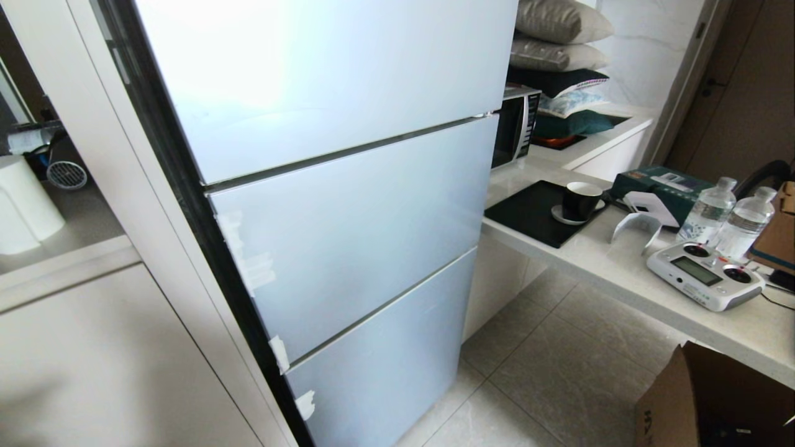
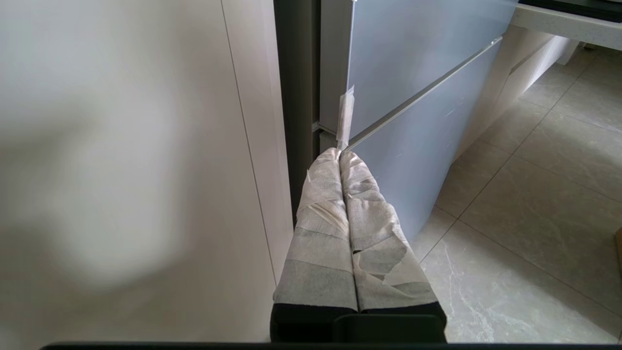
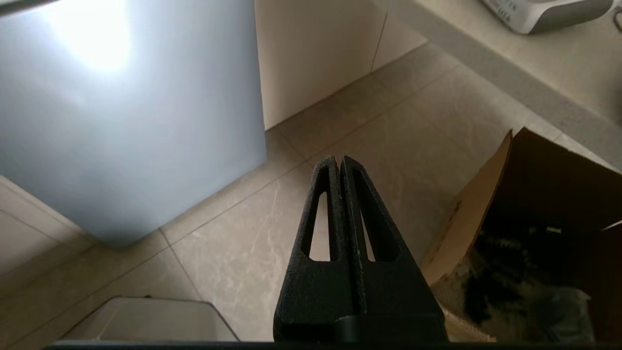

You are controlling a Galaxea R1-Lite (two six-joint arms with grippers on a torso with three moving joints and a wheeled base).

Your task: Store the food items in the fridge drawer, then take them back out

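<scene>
The fridge (image 1: 348,205) stands closed, its pale blue-grey fronts filling the head view. The fridge drawer and the food items are hidden or out of view. Neither arm shows in the head view. My left gripper (image 2: 339,152), fingers wrapped in white tape, is shut and empty; it points nearly level at the fridge's left edge, at the seam between the middle and bottom fronts, near a white cabinet panel. My right gripper (image 3: 338,160), black, is shut with nothing in it and points down at the tiled floor (image 3: 388,136) beside the fridge's lower front (image 3: 126,121).
A counter (image 1: 621,273) to the right carries a black cup (image 1: 581,200), two water bottles (image 1: 708,211), a white remote controller (image 1: 705,275) and a green box. An open cardboard box (image 3: 534,218) stands on the floor under it. A microwave and stacked pillows sit behind.
</scene>
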